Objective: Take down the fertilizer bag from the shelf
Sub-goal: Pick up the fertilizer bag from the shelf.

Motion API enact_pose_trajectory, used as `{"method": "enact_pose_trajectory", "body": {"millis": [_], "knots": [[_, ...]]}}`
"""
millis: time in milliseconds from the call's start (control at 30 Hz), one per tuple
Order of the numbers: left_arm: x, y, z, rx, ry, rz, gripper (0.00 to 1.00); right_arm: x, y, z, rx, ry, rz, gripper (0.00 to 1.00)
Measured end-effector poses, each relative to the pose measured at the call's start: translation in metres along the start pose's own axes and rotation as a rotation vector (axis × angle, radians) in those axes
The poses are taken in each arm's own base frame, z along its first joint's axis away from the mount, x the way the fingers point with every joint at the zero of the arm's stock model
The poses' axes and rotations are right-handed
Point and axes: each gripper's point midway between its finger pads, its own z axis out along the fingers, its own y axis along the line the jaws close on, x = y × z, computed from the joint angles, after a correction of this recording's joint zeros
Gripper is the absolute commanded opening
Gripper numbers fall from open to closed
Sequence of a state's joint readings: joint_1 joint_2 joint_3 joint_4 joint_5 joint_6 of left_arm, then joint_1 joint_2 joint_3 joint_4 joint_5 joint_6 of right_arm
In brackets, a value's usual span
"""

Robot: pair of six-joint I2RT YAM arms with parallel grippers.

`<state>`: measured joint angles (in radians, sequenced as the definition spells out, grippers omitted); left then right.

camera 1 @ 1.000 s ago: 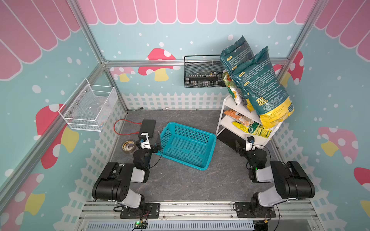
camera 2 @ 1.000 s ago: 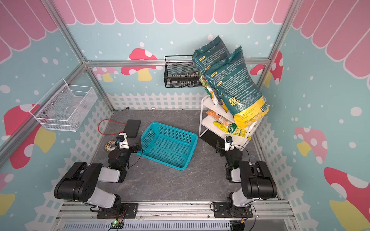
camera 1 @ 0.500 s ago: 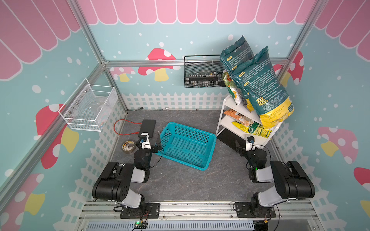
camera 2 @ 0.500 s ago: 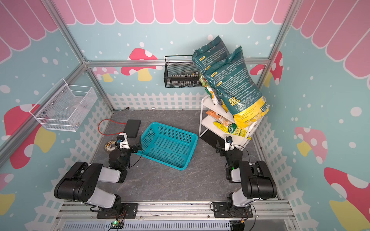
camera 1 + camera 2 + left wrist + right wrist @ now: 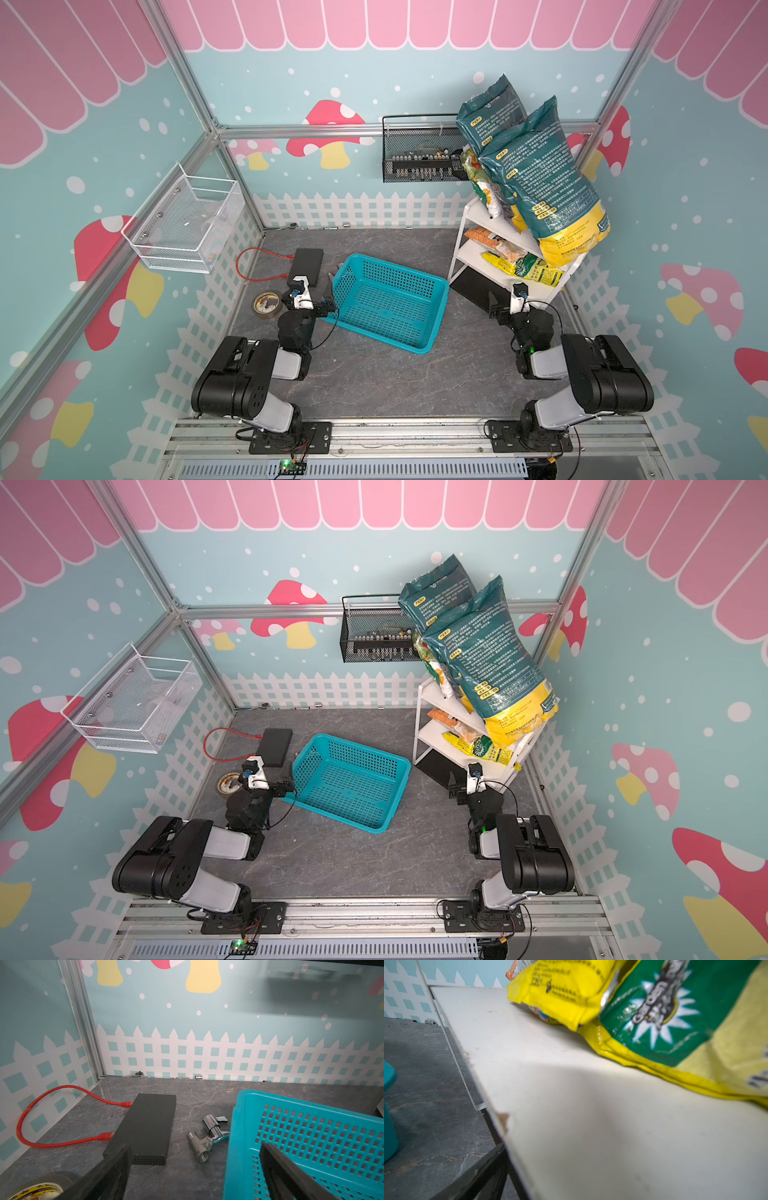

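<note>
The white shelf (image 5: 473,212) (image 5: 428,688) stands at the back right. Two big teal and yellow fertilizer bags lean on its top board, the front one (image 5: 544,183) (image 5: 490,658) overhanging the edge. On the lower board lie an orange bag and a small yellow and green bag (image 5: 528,270) (image 5: 675,1012). My right gripper (image 5: 505,298) (image 5: 463,781) hovers above the floor at the shelf's front corner, open and holding nothing; its wrist view is filled by a white board (image 5: 591,1105). Beside the basket's left rim, my left gripper (image 5: 322,297) (image 5: 192,1151) is open and empty.
A teal plastic basket (image 5: 386,307) lies mid-floor. A black box (image 5: 308,264) with a red cable (image 5: 245,266), a tape roll (image 5: 266,303) and a metal valve (image 5: 207,1138) lie by the left arm. A black wire basket (image 5: 419,162) and a white mesh basket (image 5: 183,224) hang on the walls.
</note>
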<state>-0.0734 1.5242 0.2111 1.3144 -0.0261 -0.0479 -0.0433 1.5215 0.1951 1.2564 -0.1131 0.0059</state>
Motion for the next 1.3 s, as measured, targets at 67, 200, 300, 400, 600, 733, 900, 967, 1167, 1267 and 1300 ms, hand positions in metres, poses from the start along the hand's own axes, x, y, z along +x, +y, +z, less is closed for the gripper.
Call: {"method": "enact_pose_trajectory", "body": {"millis": [67,200,300,400,600,733,900,967,1167,1267,1300], "knots": [[0.000,0.000,0.000,0.000,0.000,0.000,0.99,0.001,0.009,-0.002,-0.035,0.016,-0.014,0.99],[-0.001,-0.001,-0.004,0.002,-0.012,0.004,0.99,0.001,0.035,-0.014,-0.099,0.017,-0.066,0.99],[0.002,-0.004,-0.018,0.013,-0.025,0.014,0.99,-0.003,0.055,-0.024,-0.142,-0.004,-0.135,0.99],[-0.002,-0.008,-0.033,0.011,-0.049,0.021,0.99,-0.036,0.070,-0.032,-0.165,-0.114,-0.194,0.99],[-0.051,0.004,-0.042,-0.094,-0.166,-0.032,0.99,-0.069,0.079,-0.065,-0.179,-0.265,-0.231,0.99],[-0.083,0.019,-0.048,-0.205,-0.192,-0.127,0.99,-0.097,0.097,-0.089,-0.258,-0.373,-0.228,0.95],[-0.112,0.036,-0.085,-0.263,-0.251,-0.353,0.99,-0.124,0.124,-0.115,-0.412,-0.457,-0.179,0.93],[-0.129,0.024,-0.099,-0.178,-0.288,-0.432,0.99,-0.141,0.135,-0.120,-0.482,-0.463,-0.155,0.92],[-0.159,-0.018,-0.126,0.084,-0.334,-0.583,0.99,-0.225,0.189,-0.143,-0.710,-0.456,-0.137,0.84],[-0.153,-0.025,-0.117,0.099,-0.269,-0.590,1.00,-0.269,0.218,-0.155,-0.763,-0.422,-0.156,0.84],[-0.151,-0.029,-0.112,0.106,-0.243,-0.582,0.99,-0.285,0.226,-0.156,-0.762,-0.402,-0.163,0.83]]}}
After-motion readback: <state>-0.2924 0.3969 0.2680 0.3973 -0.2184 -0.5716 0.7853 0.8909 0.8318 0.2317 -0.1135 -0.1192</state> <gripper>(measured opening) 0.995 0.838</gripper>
